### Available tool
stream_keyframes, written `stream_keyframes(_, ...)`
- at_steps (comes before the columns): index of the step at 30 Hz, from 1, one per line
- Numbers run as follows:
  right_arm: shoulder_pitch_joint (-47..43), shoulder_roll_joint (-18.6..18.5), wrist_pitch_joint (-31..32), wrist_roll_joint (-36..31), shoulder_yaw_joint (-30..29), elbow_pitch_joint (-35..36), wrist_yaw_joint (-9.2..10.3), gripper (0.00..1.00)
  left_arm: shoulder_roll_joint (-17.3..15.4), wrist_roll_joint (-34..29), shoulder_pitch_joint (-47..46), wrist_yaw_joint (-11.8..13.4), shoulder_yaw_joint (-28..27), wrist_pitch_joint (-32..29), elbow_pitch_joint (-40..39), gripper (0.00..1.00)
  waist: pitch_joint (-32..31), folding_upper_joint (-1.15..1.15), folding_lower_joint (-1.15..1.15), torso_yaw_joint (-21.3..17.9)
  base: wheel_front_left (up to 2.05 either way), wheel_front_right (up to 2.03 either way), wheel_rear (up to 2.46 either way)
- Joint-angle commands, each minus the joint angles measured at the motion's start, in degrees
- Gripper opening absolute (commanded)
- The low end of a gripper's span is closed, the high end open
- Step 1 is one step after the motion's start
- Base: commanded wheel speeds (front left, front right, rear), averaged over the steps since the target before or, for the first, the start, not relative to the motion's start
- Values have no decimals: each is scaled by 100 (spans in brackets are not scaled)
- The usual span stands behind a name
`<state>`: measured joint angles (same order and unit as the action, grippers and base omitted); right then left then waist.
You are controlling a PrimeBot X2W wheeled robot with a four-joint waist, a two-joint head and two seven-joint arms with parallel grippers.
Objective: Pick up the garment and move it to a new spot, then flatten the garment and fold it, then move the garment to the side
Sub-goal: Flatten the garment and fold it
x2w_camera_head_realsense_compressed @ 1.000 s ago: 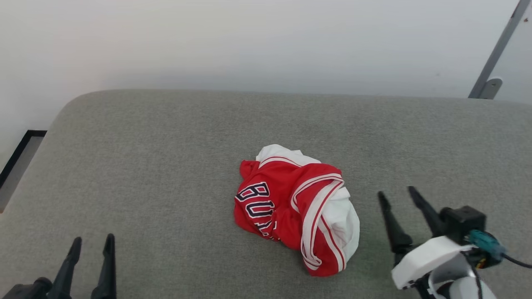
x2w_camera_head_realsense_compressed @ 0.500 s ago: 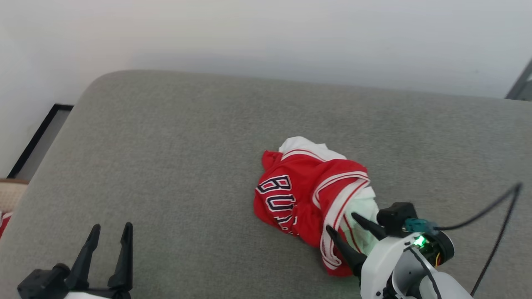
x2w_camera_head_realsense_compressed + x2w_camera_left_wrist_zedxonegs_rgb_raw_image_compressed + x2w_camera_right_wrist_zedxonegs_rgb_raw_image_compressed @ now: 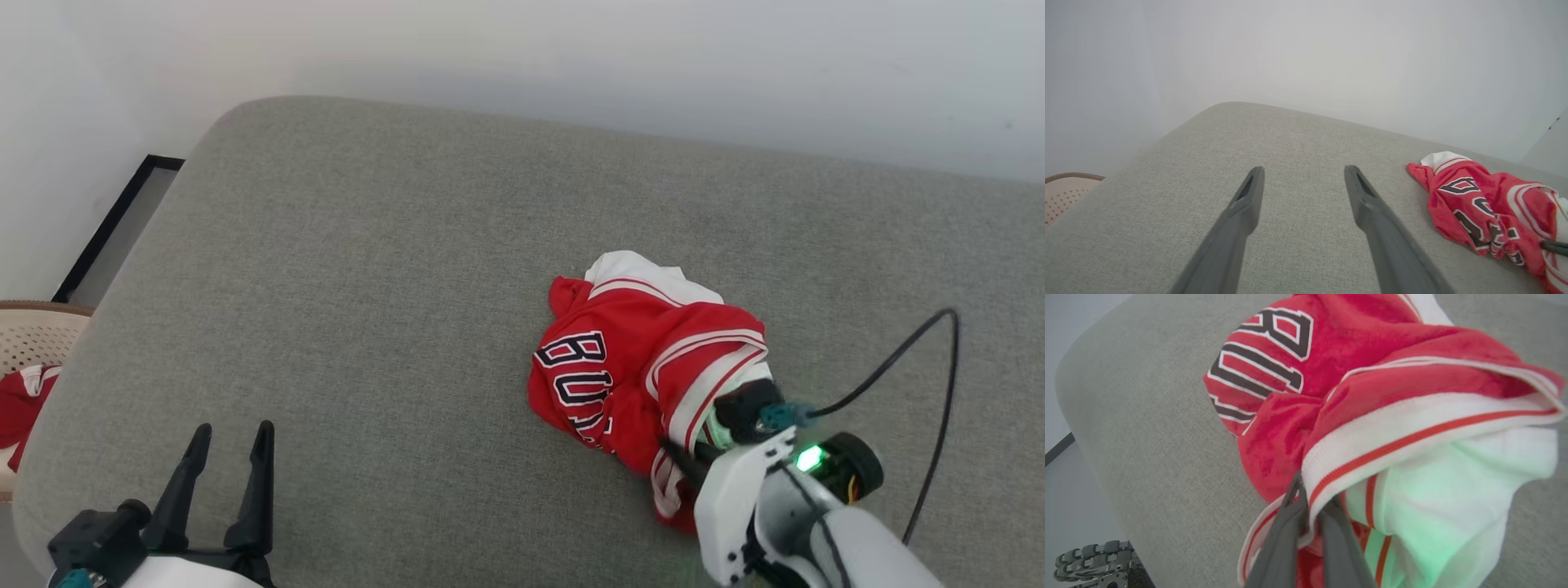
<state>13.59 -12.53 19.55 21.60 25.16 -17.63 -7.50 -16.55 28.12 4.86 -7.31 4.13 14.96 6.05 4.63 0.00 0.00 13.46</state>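
Since a second ago the right gripper (image 3: pixel 691 443) has gone from standing spread beside the jersey (image 3: pixel 629 367) into its near right edge, and its fingers have come together there. The head camera has swung too, so the jersey's shift across the picture is not its own.

In the head view the jersey lies crumpled on the grey cushion (image 3: pixel 367 278), right of the middle, with the lettering to the left and the white inside turned toward the right gripper. The left gripper (image 3: pixel 234 429) hangs at the lower left, spread and empty, well apart from the jersey. A cable (image 3: pixel 927 351) loops over the cushion beside the right arm.

In the left wrist view the left gripper (image 3: pixel 1303 171) has its fingers wide over bare cushion, and the jersey (image 3: pixel 1486 204) sits at the right edge.

In the right wrist view the right gripper (image 3: pixel 1306 522) has its two fingers pressed nearly together on a fold of the striped trim, pinching the jersey (image 3: pixel 1372 375) at that edge.

The risk is in how little is caught. The hold looks to be on the trim alone, so a quick lift could let it slide out. If only one layer is held, the bundle may unroll and drag along the cushion instead of rising whole. The looping cable might also catch the cloth as the arm moves
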Motion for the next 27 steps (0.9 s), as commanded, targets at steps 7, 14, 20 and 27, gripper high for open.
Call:
stream_keyframes(7, 222, -210, 106, -134, -792, 272, 2, 0, -14, 8, -121, -16, -78, 32, -3, 100, 39, 0, 0, -119, 0, 0, 0)
stream_keyframes(14, 380, -389, 293, -419, -1781, 256, 2, 0, -32, -13, -243, -16, 23, 32, 13, 100, 91, 0, 0, -160, 0, 0, 0)
stream_keyframes(20, 619, -307, 315, -567, -2038, -367, 2, 0, -85, 3, -355, -16, 100, 32, 39, 100, 149, 0, 0, -139, 0, 0, 0)
stream_keyframes(27, 952, -203, 226, -470, -2070, -964, 2, 100, -296, 96, -565, -16, 295, 32, 61, 100, 206, 0, 0, -173, 0, 0, 0)
